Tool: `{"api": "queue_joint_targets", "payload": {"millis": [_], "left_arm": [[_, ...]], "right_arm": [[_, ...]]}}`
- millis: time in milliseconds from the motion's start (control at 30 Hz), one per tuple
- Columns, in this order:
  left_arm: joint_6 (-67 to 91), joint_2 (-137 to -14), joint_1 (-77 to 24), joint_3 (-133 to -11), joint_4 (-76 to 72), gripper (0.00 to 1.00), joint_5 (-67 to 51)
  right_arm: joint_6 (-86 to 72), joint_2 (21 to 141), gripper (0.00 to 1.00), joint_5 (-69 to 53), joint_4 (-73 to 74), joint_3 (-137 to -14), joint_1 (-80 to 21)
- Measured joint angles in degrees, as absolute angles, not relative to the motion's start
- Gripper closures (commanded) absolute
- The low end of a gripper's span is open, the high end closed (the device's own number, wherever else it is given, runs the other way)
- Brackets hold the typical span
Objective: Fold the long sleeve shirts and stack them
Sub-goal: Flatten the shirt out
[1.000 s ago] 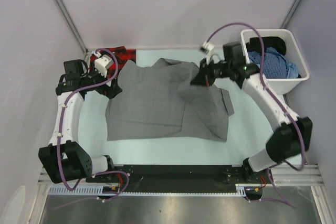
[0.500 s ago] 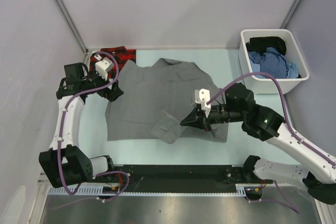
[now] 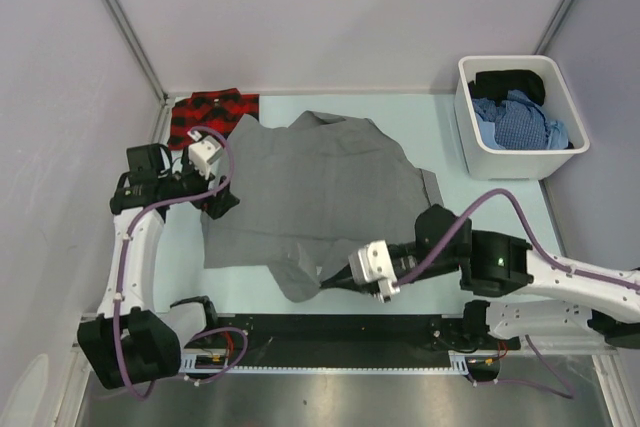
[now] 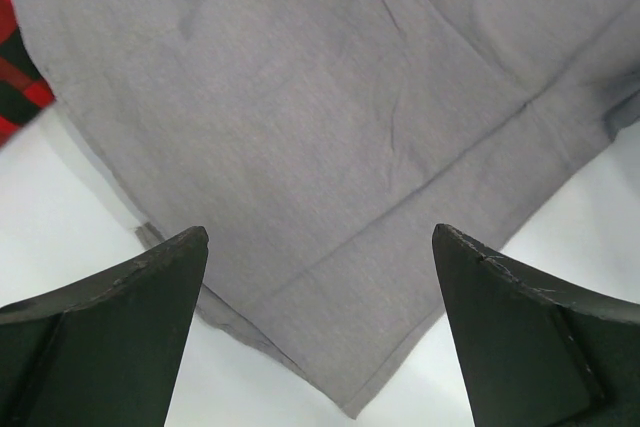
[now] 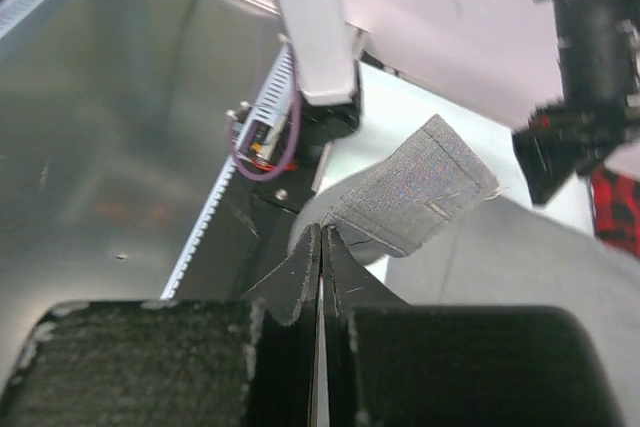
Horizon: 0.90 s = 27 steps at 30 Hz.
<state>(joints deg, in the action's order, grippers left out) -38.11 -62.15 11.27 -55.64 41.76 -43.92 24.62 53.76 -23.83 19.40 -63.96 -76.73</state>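
The grey shirt [image 3: 320, 182] lies spread on the table, collar toward the back. My right gripper [image 3: 326, 283] is shut on its sleeve cuff [image 5: 420, 190] and holds it high near the table's front edge, with the sleeve drawn diagonally across the shirt's body. In the right wrist view the jaws [image 5: 320, 234] are pressed together with the cuff sticking out past the tips. My left gripper [image 3: 222, 203] is open and empty, hovering over the shirt's left edge [image 4: 330, 127]. The red-and-black plaid shirt [image 3: 210, 110] lies bunched at the back left, partly under the grey one, and shows in the left wrist view [image 4: 12, 77].
A white bin [image 3: 510, 60] at the back right holds blue and black clothes. The black rail and metal shelf [image 5: 110, 147] run along the near edge, just below my right gripper. Walls close in the left, back and right sides.
My right gripper has carried the grey sleeve from the back right, across the shirt, down to the front edge. My left gripper has shifted slightly nearer.
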Motion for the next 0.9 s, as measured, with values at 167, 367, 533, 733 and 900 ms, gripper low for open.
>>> {"api": "queue_joint_targets", "payload": {"millis": [167,367,533,733,900], "left_arm": [[-40.14,-58.81,11.27,-53.15,43.59,0.01,-44.82],[-40.99,-56.93,11.27,-51.40,44.36,0.01,-45.30],[-41.01,-57.76,11.27,-51.35,44.29,0.02,-45.34],[-40.99,-62.35,11.27,-51.37,43.72,0.03,-44.82],[-40.95,-65.25,11.27,-51.59,43.31,0.03,-43.79]], "right_arm": [[26.48,53.06,1.00,-19.92,17.98,-63.20,-83.74],[24.45,53.15,1.00,-16.32,13.39,-59.22,-80.73],[21.78,54.85,1.00,-22.20,12.12,-49.71,-62.26],[25.41,63.07,1.00,-30.02,17.02,-44.47,-56.25],[30.35,73.49,1.00,-38.94,19.70,-49.69,-57.14]]}}
